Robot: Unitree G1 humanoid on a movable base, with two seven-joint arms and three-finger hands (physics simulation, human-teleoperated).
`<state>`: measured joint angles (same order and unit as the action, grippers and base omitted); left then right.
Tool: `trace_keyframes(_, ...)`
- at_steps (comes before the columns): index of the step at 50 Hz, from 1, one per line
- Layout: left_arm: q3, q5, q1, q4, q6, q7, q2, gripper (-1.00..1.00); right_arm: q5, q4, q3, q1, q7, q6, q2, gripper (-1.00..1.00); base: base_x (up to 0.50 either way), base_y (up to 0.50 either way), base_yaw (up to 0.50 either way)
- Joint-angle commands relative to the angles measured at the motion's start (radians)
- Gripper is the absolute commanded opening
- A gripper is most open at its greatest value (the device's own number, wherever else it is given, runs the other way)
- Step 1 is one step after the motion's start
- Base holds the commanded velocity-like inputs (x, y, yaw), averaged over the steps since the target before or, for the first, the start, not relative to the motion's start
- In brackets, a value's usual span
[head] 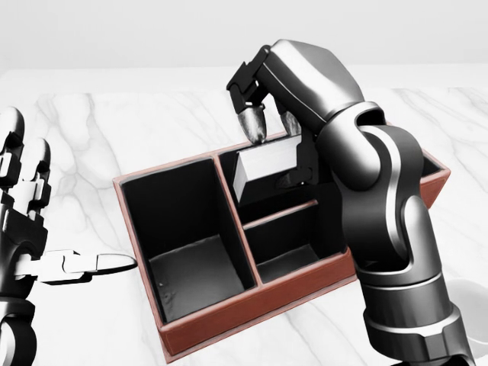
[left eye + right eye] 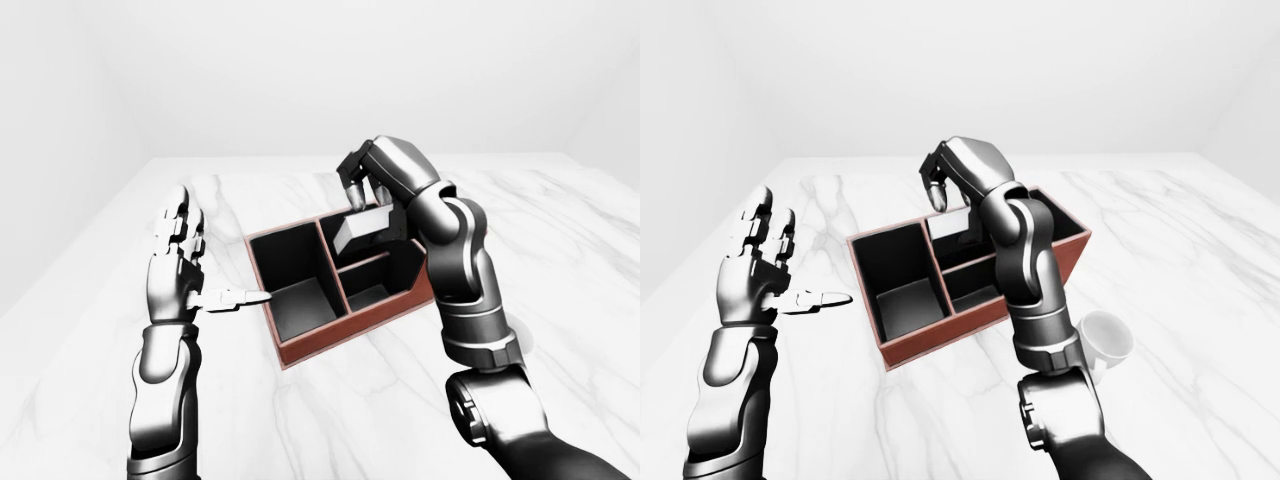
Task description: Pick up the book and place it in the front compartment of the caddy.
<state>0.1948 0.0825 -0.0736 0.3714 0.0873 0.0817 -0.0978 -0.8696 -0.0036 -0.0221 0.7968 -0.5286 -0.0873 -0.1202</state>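
The book (image 1: 267, 165) is gripped by the right hand (image 1: 278, 99), held tilted over the caddy (image 1: 229, 320) (upper small compartment, head view). The left hand (image 2: 180, 262) is spread wide over the desk (image 2: 300, 420), left of the caddy.

Grey book (image 1: 267, 164), tilted, over the upper small compartment of the red-brown, black-lined caddy (image 1: 252, 313).

Book (image 1: 267, 166) over caddy (image 1: 252, 301) (upper compartment).
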Motion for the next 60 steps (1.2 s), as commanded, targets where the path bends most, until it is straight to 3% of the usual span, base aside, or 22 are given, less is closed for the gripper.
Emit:
trace_keyframes(1,0.001,-0.002,-0.001,-0.005,0.0,0.0,0.0,0.96,0.009,0.018,0.01,0.016,0.057,0.0,0.0,-1.0,0.0,0.0,0.0)
trace_keyframes(24,0.0,-0.002,-0.002,-0.004,0.0,-0.002,-0.001,0.96,0.039,0.092,0.014,0.033,0.145,0.0,-0.014,-1.0,0.0,0.0,0.0)
trace_keyframes(30,0.0,-0.003,-0.003,-0.008,0.0,-0.002,-0.001,0.96,0.04,0.128,0.012,0.034,0.172,0.028,-0.016,-1.0,0.0,0.0,0.0)
trace_keyframes(60,0.002,-0.003,-0.004,0.007,0.0,-0.005,-0.004,0.96,0.028,0.186,0.004,0.035,0.199,0.109,-0.006,-1.0,0.0,0.0,0.0)
